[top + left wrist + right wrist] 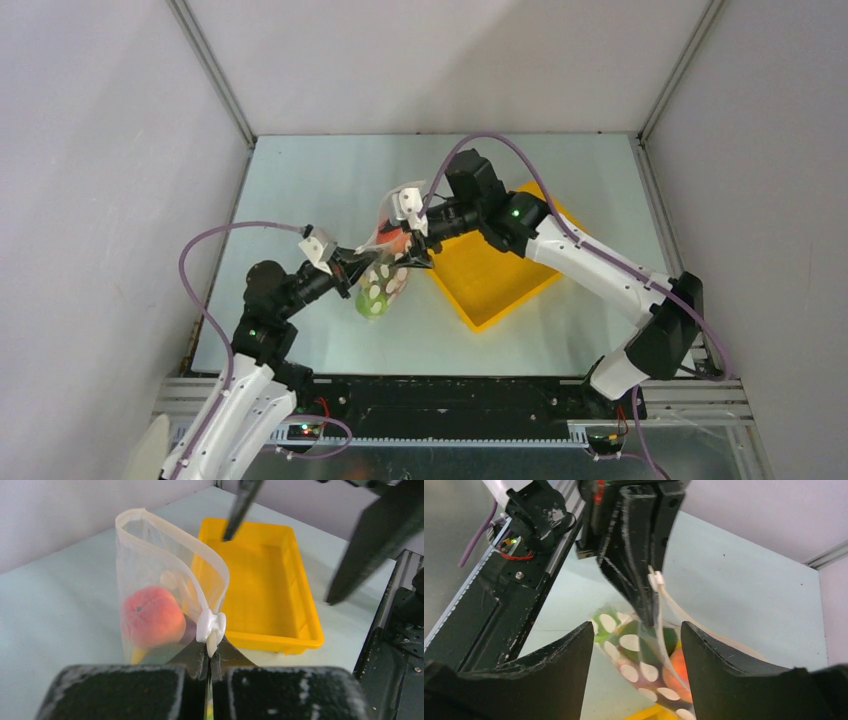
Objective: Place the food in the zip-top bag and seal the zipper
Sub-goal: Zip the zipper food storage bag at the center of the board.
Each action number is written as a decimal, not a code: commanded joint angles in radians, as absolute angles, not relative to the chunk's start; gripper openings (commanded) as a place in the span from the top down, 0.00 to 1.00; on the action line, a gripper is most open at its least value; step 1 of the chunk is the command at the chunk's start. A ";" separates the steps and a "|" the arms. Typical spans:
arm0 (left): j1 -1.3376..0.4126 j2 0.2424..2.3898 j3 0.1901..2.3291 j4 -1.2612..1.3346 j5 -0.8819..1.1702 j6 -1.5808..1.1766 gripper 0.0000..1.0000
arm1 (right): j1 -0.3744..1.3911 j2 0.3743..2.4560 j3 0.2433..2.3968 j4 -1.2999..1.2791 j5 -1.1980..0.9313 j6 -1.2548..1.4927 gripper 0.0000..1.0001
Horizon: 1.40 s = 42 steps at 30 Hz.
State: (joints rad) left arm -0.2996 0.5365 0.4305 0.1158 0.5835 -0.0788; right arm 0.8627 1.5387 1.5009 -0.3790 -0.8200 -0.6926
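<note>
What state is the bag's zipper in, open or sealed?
Open. The zipper gapes in a wide loop, its slider at the end beside the left gripper.

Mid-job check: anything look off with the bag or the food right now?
Nothing spilled or torn that I can see. The one oddity: the bag hangs from one corner pinched in the left fingers, its zipper bowed wide open, slider parked at the pinched end. The peach sits inside.
</note>
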 commanded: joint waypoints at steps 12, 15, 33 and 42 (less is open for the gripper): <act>-0.315 0.426 0.425 0.075 0.628 0.037 1.00 | 0.942 1.701 1.746 -0.459 -0.846 -0.770 0.40; -0.315 0.421 0.424 0.070 0.626 0.042 1.00 | 0.950 1.725 1.784 -0.487 -0.871 -0.775 0.44; -0.316 0.399 0.409 0.076 0.624 0.040 1.00 | 0.966 1.764 1.807 -0.500 -0.884 -0.780 0.63; -0.319 0.374 0.400 0.081 0.618 0.037 1.00 | 0.968 1.766 1.808 -0.516 -0.885 -0.786 0.77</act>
